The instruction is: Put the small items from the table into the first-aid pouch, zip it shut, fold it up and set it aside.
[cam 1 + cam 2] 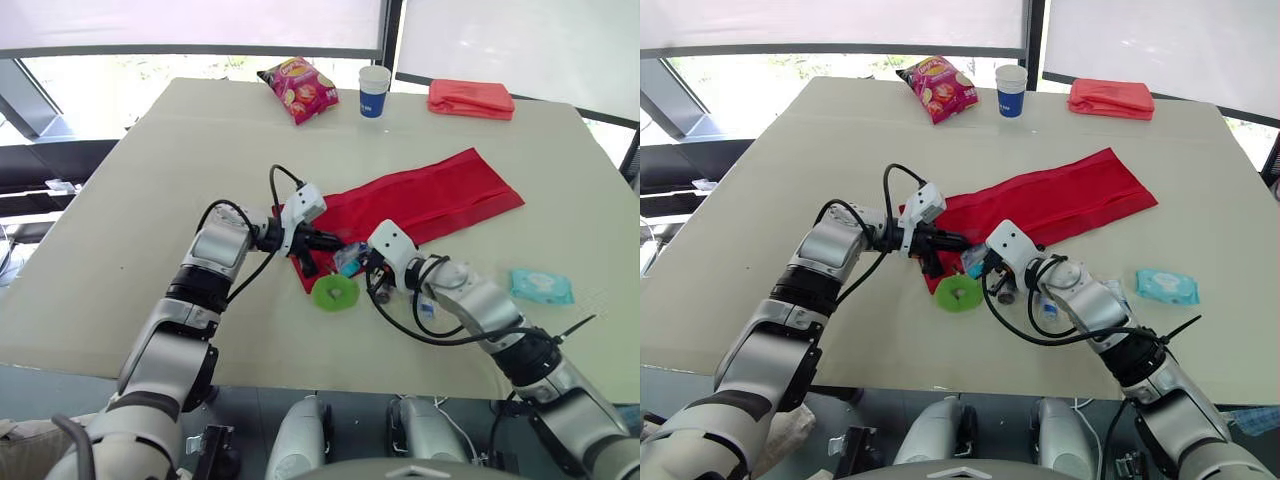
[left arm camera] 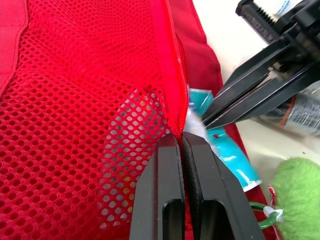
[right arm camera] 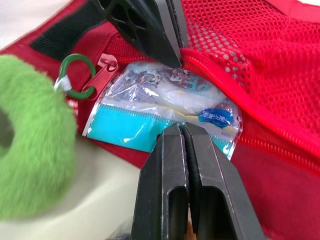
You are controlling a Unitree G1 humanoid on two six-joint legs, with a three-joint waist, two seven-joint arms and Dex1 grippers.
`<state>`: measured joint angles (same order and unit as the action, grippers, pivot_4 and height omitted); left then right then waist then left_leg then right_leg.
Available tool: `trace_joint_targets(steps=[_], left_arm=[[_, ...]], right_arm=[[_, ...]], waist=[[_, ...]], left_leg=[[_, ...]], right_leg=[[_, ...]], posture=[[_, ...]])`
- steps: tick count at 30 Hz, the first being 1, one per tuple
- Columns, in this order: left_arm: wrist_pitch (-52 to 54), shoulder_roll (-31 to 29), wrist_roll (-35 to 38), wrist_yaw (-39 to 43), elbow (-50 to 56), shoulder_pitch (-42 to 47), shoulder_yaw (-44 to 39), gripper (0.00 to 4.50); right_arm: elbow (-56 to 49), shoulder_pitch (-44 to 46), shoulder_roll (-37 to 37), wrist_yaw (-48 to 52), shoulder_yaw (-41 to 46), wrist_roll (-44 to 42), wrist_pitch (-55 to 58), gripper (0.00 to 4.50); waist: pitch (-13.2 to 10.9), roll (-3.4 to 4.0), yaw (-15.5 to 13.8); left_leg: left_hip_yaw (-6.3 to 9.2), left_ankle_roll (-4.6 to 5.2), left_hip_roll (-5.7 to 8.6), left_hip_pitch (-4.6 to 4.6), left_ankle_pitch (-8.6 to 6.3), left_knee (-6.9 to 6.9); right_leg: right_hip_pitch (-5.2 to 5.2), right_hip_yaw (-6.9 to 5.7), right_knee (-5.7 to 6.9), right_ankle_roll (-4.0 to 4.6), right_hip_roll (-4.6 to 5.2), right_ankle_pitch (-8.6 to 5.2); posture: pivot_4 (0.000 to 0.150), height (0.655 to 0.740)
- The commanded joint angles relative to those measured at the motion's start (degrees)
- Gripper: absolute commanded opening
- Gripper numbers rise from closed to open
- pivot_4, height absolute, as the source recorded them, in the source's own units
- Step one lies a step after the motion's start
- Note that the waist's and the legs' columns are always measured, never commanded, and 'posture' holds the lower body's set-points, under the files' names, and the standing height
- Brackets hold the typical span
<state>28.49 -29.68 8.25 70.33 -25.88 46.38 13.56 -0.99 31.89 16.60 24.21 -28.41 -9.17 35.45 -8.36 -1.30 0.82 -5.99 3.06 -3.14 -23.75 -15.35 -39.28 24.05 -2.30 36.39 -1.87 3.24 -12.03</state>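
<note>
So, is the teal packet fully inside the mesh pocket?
No, the right claw holds the teal packet partly outside the pouch at its mesh opening.

Green fluffy ring (image 1: 335,292) and sachet (image 3: 165,117) crowd the near end of the pouch (image 1: 420,200) — open table (image 1: 130,220) to its left.

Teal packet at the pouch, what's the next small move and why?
Probably push the teal packet further into the red pouch: the right tool is shut on it, most of it lies outside the zip opening, and the left tool pinches the opening's edge.
</note>
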Motion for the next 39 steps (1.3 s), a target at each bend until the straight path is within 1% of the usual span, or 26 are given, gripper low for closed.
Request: trace_joint_targets(steps=[1, 5, 7, 10, 12, 16, 20, 24, 27, 30, 35, 39], left_arm=[[0.31, 0.20, 1.38, 0.87, 3.18, -0.31, -0.70, 0.00], [0.29, 0.29, 1.26, 0.83, 3.26, -0.34, -0.62, 0.00], [0.35, 0.16, 1.23, 0.94, 3.58, -0.56, -0.55, 0.00], [0.45, -0.17, 1.23, 1.05, 4.01, -0.99, -0.56, 0.00], [0.67, -0.39, 1.24, 0.99, 3.95, -1.03, -0.77, 0.00], [0.71, -0.86, 1.19, 1.19, 3.76, -1.22, -0.91, 0.00], [0.85, -1.03, 1.15, 1.39, 3.87, -1.29, -0.86, 0.00], [1.01, -0.84, 1.24, 1.17, 3.84, -1.05, -0.99, 0.00], [1.22, -0.80, 1.38, 1.09, 4.20, -1.15, -1.07, 0.00], [1.81, -0.75, 1.71, 1.05, 5.10, -1.51, -1.16, 0.00], [2.78, -0.84, 2.00, 1.00, 6.97, -2.67, -1.30, 0.00], [3.40, -1.08, 1.98, 1.05, 8.25, -3.70, -1.51, 0.00]], right_arm=[[3.75, 1.97, -4.12, 0.69, 0.57, 1.43, -2.65, 0.09], [8.57, 3.42, -7.36, 0.98, 1.94, 3.30, -5.22, 0.09], [9.58, 3.47, -8.30, 1.17, 2.75, 3.93, -6.40, 0.09], [6.87, 2.36, -7.39, 2.72, 3.86, 3.88, -6.03, 0.09], [2.68, 0.74, -6.54, 4.79, 6.10, 1.43, -4.07, 0.09], [-3.89, -0.86, -2.31, 10.44, 6.29, -0.21, -1.02, 0.09], [-4.49, -0.29, -1.80, 12.19, 4.30, 0.81, -0.14, 0.09], [-1.57, 0.67, -2.61, 12.09, 0.38, 4.74, -1.12, 0.09], [1.23, 1.79, -3.64, 10.51, -1.11, 7.67, -1.04, 0.09], [5.69, 2.94, -6.24, 7.63, -1.11, 9.98, -1.76, 0.09], [13.97, 5.52, -9.43, 2.83, -0.93, 14.93, -7.14, 0.09], [20.06, 7.87, -10.61, -0.28, -0.80, 18.35, -14.87, 0.09]], waist=[[0.00, 0.00, 0.09], [0.00, 0.00, 0.16], [0.00, 0.00, 0.14], [0.00, 0.00, 0.13], [0.00, 0.00, 0.05], [0.00, 0.00, -0.03], [0.00, 0.00, -0.01], [0.00, 0.00, 0.02], [0.00, 0.00, 0.02], [0.01, -0.01, 0.03], [0.11, -0.14, 0.52], [0.14, -0.16, 1.31]], left_leg=[[0.00, 0.00, -0.01, 0.02, 0.00, 0.00], [0.02, -0.02, -0.05, 0.09, 0.01, 0.00], [0.02, -0.21, -0.05, 0.07, 0.12, 0.00], [0.01, -0.22, -0.05, 0.05, 0.13, 0.00], [0.01, -0.22, -0.06, 0.04, 0.13, 0.01], [0.04, -0.21, -0.07, -0.01, 0.12, 0.01], [0.05, -0.20, -0.05, 0.01, 0.12, 0.01], [0.05, -0.16, -0.05, 0.02, 0.09, 0.02], [0.02, -0.20, -0.04, 0.01, 0.12, 0.01], [0.02, -0.21, -0.04, 0.02, 0.12, 0.01], [-0.03, -0.26, -0.05, 0.14, 0.15, 0.01], [-0.04, -0.26, -0.08, 0.43, 0.15, 0.06]], right_leg=[[0.00, 0.01, 0.04, 0.00, -0.01, 0.00], [0.02, 0.02, 0.17, 0.03, -0.12, -0.01], [0.04, 0.03, 0.19, 0.04, -0.12, -0.01], [0.04, 0.05, 0.18, 0.04, -0.11, 0.00], [0.04, 0.07, 0.18, 0.04, -0.09, -0.01], [0.06, 0.07, 0.14, 0.04, -0.09, -0.01], [0.06, 0.09, 0.14, 0.05, -0.11, -0.01], [0.10, 0.09, 0.17, 0.09, -0.15, -0.04], [0.10, 0.10, 0.17, 0.09, -0.13, -0.04], [0.09, 0.11, 0.17, 0.08, -0.12, -0.04], [0.08, 0.15, 0.29, 0.09, -0.15, -0.04], [-0.15, 0.18, 0.36, 0.18, -0.17, -0.10]], posture=[[0.150, 0.7400], [0.150, 0.7400], [0.150, 0.7400], [0.150, 0.7400], [0.150, 0.7400], [0.150, 0.7400], [0.150, 0.7400], [0.150, 0.7400], [0.150, 0.7400], [0.150, 0.7400], [0.150, 0.7400], [0.150, 0.7400]])
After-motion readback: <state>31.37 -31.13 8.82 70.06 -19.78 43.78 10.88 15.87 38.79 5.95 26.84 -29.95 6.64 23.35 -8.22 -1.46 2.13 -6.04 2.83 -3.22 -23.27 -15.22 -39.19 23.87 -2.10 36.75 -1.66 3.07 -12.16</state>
